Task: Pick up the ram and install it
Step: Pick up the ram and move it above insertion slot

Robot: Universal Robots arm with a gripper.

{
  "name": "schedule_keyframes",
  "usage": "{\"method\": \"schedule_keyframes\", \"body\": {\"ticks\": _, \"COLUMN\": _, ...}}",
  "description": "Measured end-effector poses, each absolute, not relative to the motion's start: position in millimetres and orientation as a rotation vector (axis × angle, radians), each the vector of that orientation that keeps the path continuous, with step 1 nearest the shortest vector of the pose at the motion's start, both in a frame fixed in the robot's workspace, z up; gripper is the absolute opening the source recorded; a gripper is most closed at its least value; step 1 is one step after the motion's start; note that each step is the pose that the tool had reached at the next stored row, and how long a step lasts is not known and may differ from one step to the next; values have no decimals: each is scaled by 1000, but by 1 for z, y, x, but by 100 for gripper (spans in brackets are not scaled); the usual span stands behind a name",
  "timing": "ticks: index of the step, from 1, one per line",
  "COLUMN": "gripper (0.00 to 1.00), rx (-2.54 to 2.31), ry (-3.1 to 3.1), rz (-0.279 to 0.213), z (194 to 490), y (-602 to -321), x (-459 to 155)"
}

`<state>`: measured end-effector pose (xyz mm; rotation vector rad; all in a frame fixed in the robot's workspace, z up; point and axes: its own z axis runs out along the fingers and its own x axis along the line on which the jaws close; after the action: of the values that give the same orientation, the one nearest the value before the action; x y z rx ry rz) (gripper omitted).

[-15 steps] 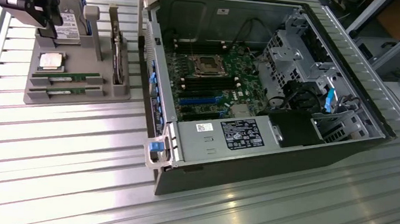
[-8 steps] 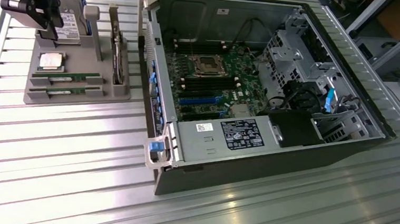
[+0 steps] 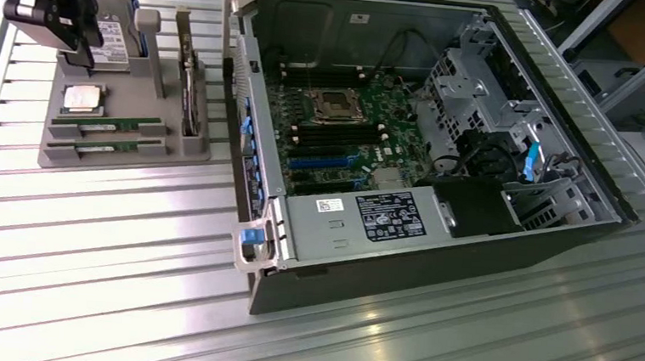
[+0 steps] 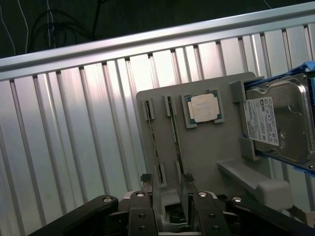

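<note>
The fingers (image 4: 146, 183) are seen spread apart, with nothing held between them, and the gripper (image 3: 59, 13) is hung above the grey tray (image 3: 74, 159), which is set on the ribbed metal surface (image 3: 125, 243). Two ram sticks (image 3: 107, 123) are seated side by side in the tray's slots, untouched, just beside the CPU (image 3: 82, 97). A hard drive (image 4: 278, 123) is cradled in the same tray. The open computer case (image 3: 417, 136) is placed at the exterior view's right.

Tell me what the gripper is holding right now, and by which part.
Nothing is held. The gripper hangs open above the grey tray, where both ram sticks lie in their slots.
</note>
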<state>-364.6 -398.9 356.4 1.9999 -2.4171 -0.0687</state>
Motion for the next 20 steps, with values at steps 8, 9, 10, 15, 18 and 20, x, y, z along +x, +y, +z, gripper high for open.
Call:
{"method": "schedule_keyframes", "body": {"ticks": 8, "gripper": 36, "rx": 2001, "ry": -2416, "rz": -69, "z": 352, "y": -399, "x": -365}}
{"method": "schedule_keyframes", "body": {"ticks": 9, "gripper": 36, "rx": 2001, "ry": -2416, "rz": -69, "z": 351, "y": -399, "x": -365}}
{"method": "schedule_keyframes", "body": {"ticks": 10, "gripper": 36, "rx": 2002, "ry": -2416, "rz": -69, "z": 351, "y": -399, "x": -365}}
{"method": "schedule_keyframes", "body": {"ticks": 15, "gripper": 36, "rx": 2003, "ry": -2415, "rz": -69, "z": 348, "y": -399, "x": -365}}
{"method": "schedule_keyframes", "body": {"ticks": 18, "gripper": 36, "rx": 2004, "ry": -2414, "rz": -69, "z": 347, "y": -399, "x": -365}}
{"method": "schedule_keyframes", "body": {"ticks": 20, "gripper": 36, "rx": 2004, "ry": -2413, "rz": -69, "z": 346, "y": -399, "x": -365}}
